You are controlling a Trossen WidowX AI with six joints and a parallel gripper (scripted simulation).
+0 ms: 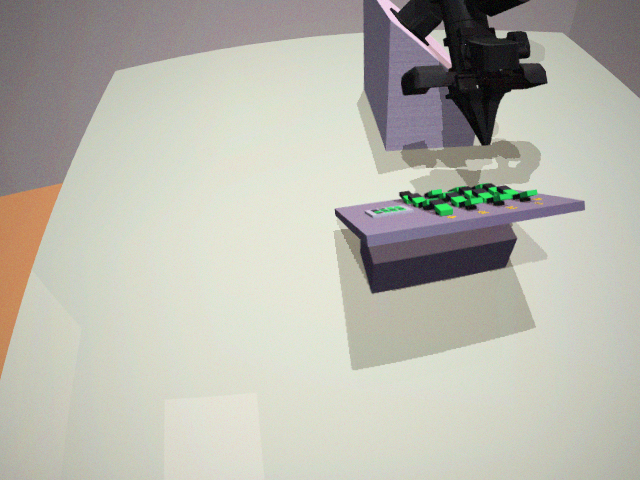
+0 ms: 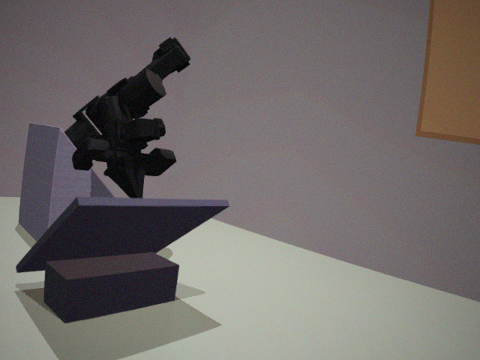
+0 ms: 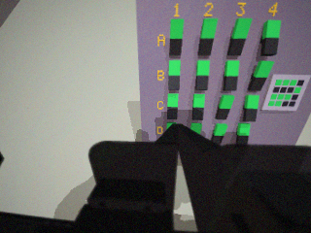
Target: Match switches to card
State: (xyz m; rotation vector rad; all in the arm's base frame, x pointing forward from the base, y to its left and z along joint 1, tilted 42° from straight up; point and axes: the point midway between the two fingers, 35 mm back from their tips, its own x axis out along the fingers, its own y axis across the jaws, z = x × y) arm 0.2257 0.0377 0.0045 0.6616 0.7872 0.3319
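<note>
A tilted purple panel (image 1: 413,229) (image 2: 116,228) (image 3: 151,58) carries a grid of green-and-dark rocker switches (image 1: 465,196) (image 3: 219,73), with columns marked 1 to 4 and rows A to D. The small card (image 1: 385,210) (image 3: 286,92) with green and dark squares lies beside column 4. My gripper (image 1: 484,140) (image 2: 135,194) (image 3: 176,128) is shut on nothing, its fingers forming one point. It hangs a little above the panel's arm-side edge, over row D near column 1. Its body hides most of row D in the wrist view.
The panel rests on a dark block (image 1: 439,263) (image 2: 108,286). A tall purple wedge-shaped block (image 1: 403,103) (image 2: 38,174) stands behind the panel by the arm. An orange surface (image 1: 20,248) (image 2: 449,70) lies beyond the table's edge.
</note>
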